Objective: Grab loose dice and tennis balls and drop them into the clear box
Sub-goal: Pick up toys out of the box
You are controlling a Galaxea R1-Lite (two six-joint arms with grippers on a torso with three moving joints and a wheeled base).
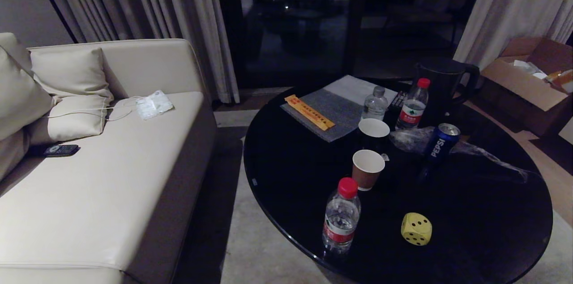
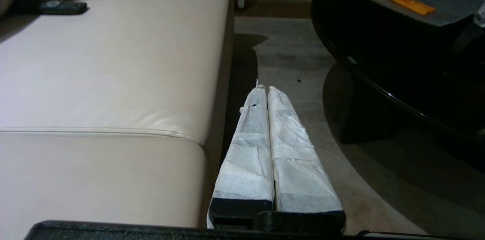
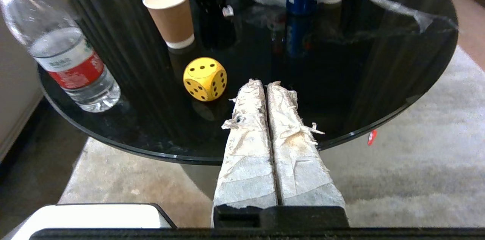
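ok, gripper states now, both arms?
Left gripper: shut, holding nothing, over the carpet by the sofa.
Right gripper: shut, holding nothing, beside the yellow die.

"PEPSI" runs down the blue can (image 1: 440, 143).

dice (image 1: 416, 229): 1 | water bottles (image 1: 341, 219): 3 | paper cups (image 1: 368, 169): 2 | Pepsi can (image 1: 441, 141): 1 | kettle (image 1: 443, 87): 1

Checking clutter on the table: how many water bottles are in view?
3. One red-capped bottle near the front edge, left of the die; one red-capped and one clear-capped at the back by the kettle. Others may be hidden.
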